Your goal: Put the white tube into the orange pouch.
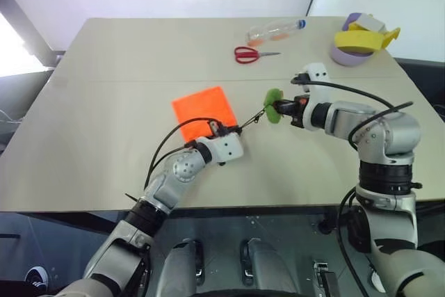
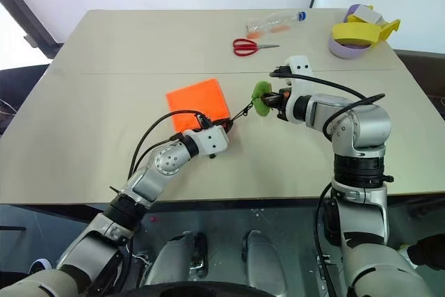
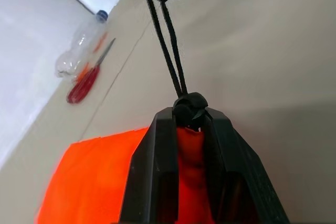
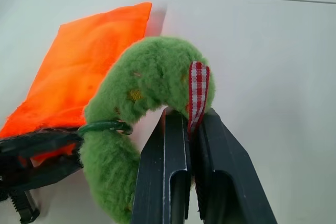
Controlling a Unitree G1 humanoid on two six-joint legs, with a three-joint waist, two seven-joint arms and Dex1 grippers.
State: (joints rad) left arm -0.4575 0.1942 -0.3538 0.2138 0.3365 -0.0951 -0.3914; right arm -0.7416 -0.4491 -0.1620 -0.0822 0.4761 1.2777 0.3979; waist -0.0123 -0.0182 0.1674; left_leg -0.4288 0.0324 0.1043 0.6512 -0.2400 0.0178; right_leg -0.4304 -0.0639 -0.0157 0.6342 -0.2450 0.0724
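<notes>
Orange pouch point(image 1: 203, 110) lay mid-frame, looked soft, light, floppy. Left gripper point(image 1: 221, 130) pinched its gathered mouth at cord point(image 3: 168, 51); right gripper point(image 1: 284, 108) clamped on green C-shaped plush piece. White tube unseen. Best hold prob. mouth hem.

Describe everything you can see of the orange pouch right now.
The orange pouch is a flat, bright orange bag of soft-looking fabric, lying on the tan table near its middle. The left gripper is shut on its gathered corner by the black cord lock. From there a doubled black cord runs taut to a fuzzy green C-shaped plush piece, which the right gripper holds above the table. Its mouth looks drawn closed.
</notes>
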